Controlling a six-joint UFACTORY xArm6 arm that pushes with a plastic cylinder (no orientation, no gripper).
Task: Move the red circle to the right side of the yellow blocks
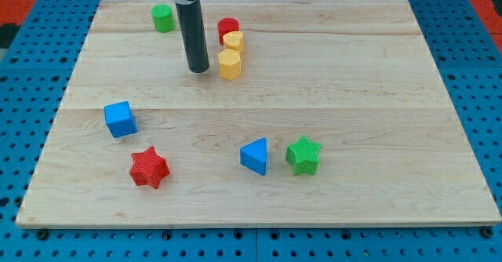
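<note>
Our dark rod ends in my tip (198,70), resting on the pale wooden table (353,97); the arm carries no jaws, so none stand apart or together. The landmark is the lower yellow hexagonal block (230,63). The tip lies just to the view's left of it, apart from it. A second yellow block (234,41) touches its upper edge, and the red circle block (227,28) sits just above that, at its upper left. Farther left of the landmark, near the table's top edge, we see a green cylinder block (162,17).
</note>
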